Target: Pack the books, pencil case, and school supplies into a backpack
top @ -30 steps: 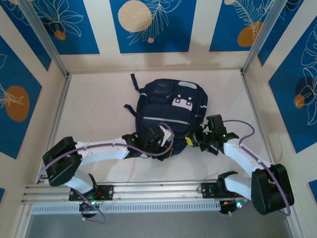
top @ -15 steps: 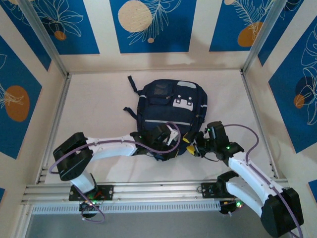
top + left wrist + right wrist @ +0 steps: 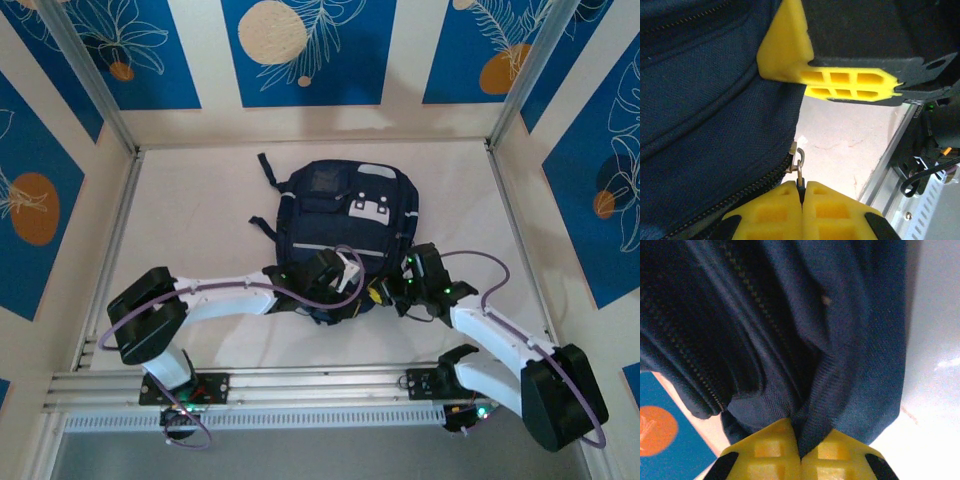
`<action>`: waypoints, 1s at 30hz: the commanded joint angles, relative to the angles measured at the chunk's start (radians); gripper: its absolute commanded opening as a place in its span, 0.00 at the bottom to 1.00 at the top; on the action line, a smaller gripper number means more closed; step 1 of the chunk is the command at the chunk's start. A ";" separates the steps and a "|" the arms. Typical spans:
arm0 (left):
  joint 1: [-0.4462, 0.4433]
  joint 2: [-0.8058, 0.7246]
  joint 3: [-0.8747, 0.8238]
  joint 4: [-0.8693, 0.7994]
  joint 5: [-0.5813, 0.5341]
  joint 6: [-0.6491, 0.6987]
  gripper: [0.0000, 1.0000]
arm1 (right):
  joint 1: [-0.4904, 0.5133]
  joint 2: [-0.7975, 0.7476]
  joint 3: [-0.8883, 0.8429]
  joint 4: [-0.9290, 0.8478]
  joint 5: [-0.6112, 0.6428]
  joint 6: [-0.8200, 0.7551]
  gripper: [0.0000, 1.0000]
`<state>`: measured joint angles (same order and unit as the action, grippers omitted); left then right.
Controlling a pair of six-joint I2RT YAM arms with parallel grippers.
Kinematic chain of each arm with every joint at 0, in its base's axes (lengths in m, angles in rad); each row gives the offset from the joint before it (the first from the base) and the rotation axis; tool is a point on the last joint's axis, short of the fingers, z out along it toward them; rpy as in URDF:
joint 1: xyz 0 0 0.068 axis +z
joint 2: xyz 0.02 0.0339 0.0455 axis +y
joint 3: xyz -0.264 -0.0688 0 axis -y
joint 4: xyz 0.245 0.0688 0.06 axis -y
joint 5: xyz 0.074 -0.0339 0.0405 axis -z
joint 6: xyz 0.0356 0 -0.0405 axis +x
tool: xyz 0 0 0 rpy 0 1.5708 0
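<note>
Both pairs of jaws are pinched tight at the near edge of the navy backpack (image 3: 345, 225), which lies flat in the middle of the table (image 3: 200, 210). The print on its white patches (image 3: 370, 208) is too small to read. There the right gripper (image 3: 800, 442) clamps a fabric fold (image 3: 840, 380), and the left gripper (image 3: 801, 189) nips the small metal zipper pull (image 3: 799, 167).

backpack (image 3: 345, 215) lies mid-table (image 3: 200, 220); left fingers (image 3: 775, 212) and right fingers (image 3: 772, 445) at its near edge.
</note>
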<state>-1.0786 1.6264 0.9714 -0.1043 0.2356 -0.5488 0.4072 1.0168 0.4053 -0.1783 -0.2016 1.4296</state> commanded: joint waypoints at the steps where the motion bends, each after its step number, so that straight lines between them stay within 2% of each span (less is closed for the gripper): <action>1: -0.024 -0.041 -0.003 -0.033 0.005 0.006 0.00 | 0.016 0.012 0.049 -0.030 0.064 -0.048 0.00; 6: -0.021 -0.078 -0.024 -0.103 -0.064 -0.006 0.00 | 0.027 0.011 0.061 -0.066 0.093 -0.064 0.00; 16: -0.011 -0.115 -0.136 0.020 0.078 -0.062 0.00 | 0.032 0.014 0.052 -0.055 0.100 -0.069 0.00; 30: 0.024 -0.180 -0.175 -0.091 -0.029 -0.037 0.00 | 0.032 0.008 0.055 -0.082 0.110 -0.084 0.00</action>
<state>-1.0580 1.4929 0.8261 -0.0853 0.1974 -0.5961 0.4397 1.0248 0.4412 -0.2279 -0.1558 1.3708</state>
